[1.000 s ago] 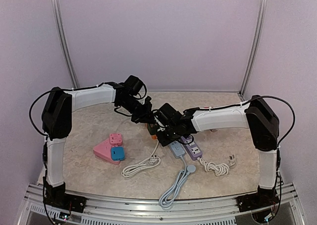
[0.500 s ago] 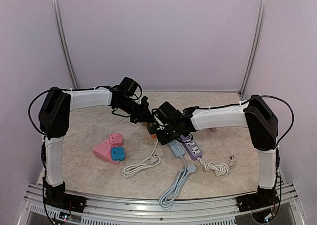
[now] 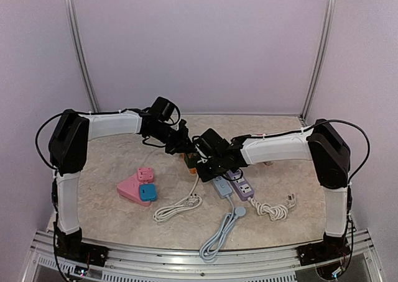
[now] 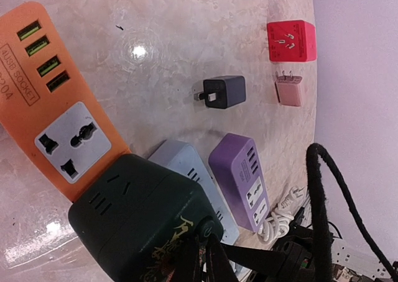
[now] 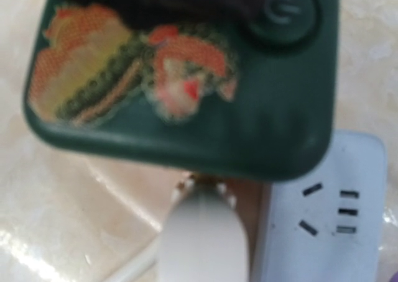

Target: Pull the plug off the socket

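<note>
Nearest to the arm bases, a white cable (image 3: 177,207) and a grey cable (image 3: 219,235) are seen loose on the worktop (image 3: 124,158). Behind them the grey strip (image 3: 221,186) and the purple strip (image 3: 242,187) are laid side by side. Just beyond, the plug (image 5: 186,127), a dark green cube, is found at the end of the orange strip (image 4: 56,102), which is the socket. The socket's own white cord (image 5: 200,241) is met at its near side. Whether the plug is partly drawn out cannot be told surely.

The right gripper (image 3: 204,163) is pressed together and appears to pinch the cord end of the socket, although its fingers are not shown. The left gripper (image 4: 200,257) is also pressed together, with nothing between, and is laid on top of the plug. Farther away, a black adaptor (image 4: 225,92), a pink adaptor (image 4: 290,88) and a red adaptor (image 4: 291,41) are left apart.

The pulling step is judged to be in hand. For the next move, the socket must be held down while the plug is drawn straight up off it.
</note>
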Robot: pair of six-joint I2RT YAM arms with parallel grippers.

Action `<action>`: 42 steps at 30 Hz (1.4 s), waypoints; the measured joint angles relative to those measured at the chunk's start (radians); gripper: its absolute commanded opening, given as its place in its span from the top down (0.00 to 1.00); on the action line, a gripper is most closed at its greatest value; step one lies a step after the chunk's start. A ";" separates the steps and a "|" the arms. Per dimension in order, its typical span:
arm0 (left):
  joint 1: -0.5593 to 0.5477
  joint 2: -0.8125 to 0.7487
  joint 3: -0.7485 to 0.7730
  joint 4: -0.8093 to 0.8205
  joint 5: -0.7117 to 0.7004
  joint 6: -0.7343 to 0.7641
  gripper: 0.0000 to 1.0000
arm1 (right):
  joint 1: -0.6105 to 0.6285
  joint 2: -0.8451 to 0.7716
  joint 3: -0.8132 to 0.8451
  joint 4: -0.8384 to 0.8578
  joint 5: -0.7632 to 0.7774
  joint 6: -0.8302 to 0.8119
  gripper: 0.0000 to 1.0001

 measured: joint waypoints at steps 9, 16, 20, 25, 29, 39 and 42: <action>-0.005 -0.001 -0.030 0.068 0.000 -0.015 0.94 | -0.002 -0.028 -0.066 0.067 0.000 0.032 0.99; -0.009 -0.002 -0.049 0.105 0.015 -0.020 0.94 | -0.003 -0.053 -0.105 0.084 0.004 0.042 0.99; -0.012 -0.003 -0.055 0.119 0.021 -0.024 0.95 | -0.002 -0.060 -0.115 0.083 0.010 0.042 0.99; -0.014 -0.003 -0.061 0.128 0.025 -0.029 0.94 | 0.009 -0.060 -0.106 0.060 0.031 0.037 0.99; -0.016 -0.004 -0.067 0.138 0.026 -0.031 0.95 | 0.014 -0.060 -0.096 0.042 0.022 0.053 0.99; -0.016 -0.011 -0.079 0.150 0.028 -0.013 0.94 | 0.021 -0.068 -0.125 0.067 0.024 0.112 0.99; -0.017 -0.016 -0.082 0.149 0.025 -0.001 0.90 | 0.021 -0.068 -0.122 0.071 0.025 0.112 0.99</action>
